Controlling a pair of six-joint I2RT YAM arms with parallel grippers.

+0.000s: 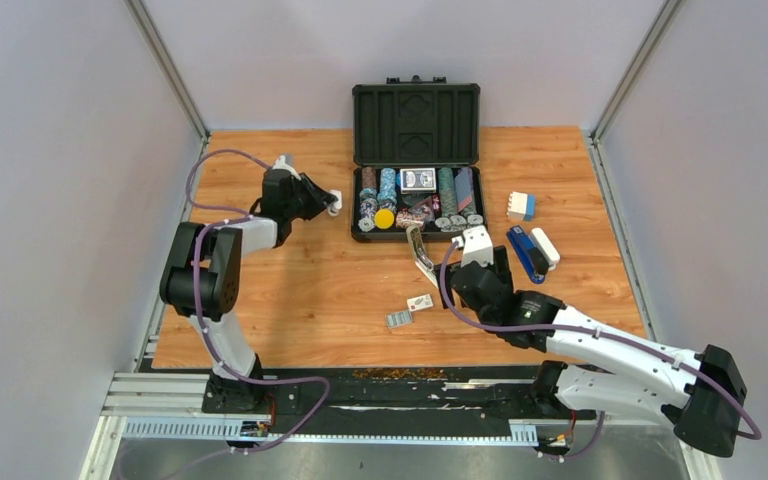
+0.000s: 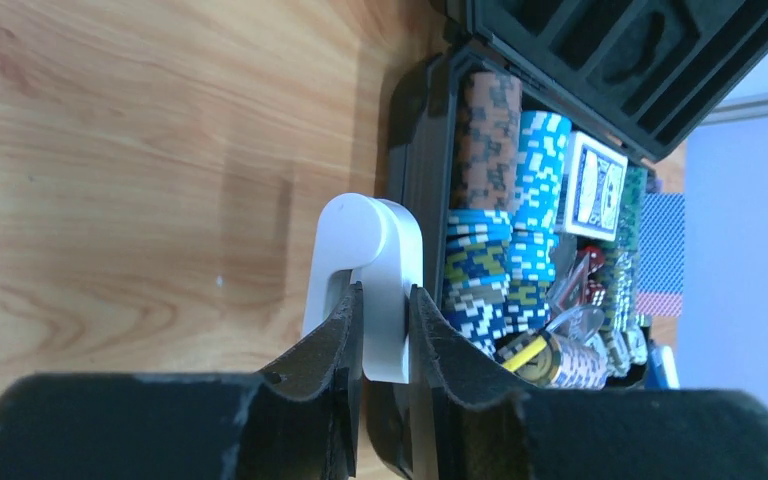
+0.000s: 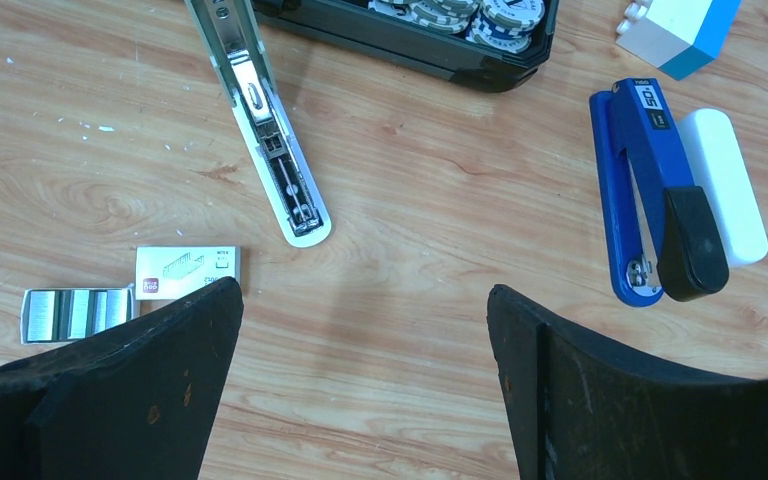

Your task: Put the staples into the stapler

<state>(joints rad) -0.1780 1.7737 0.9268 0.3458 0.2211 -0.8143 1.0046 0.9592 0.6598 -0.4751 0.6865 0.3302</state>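
Observation:
The stapler [image 1: 420, 254] lies opened out on the wooden table just in front of the black case, its pale metal channel facing up; the right wrist view shows it [image 3: 272, 160] ahead and to the left. The staples sit in a small white tray [image 3: 72, 312] beside its white sleeve [image 3: 188, 270], both also visible from above [image 1: 398, 319]. My right gripper [image 3: 365, 290] is open and empty, hovering above bare table right of the staple box. My left gripper [image 2: 385, 295] is shut on a white plastic piece [image 2: 365, 250] at the case's left side [image 1: 332, 203].
An open black case [image 1: 416, 110] with poker chips and cards stands at the back centre. A dark blue stapler [image 3: 640, 200] lies next to a white block [image 3: 725, 185] at the right. A white and blue box [image 1: 521, 206] sits behind them.

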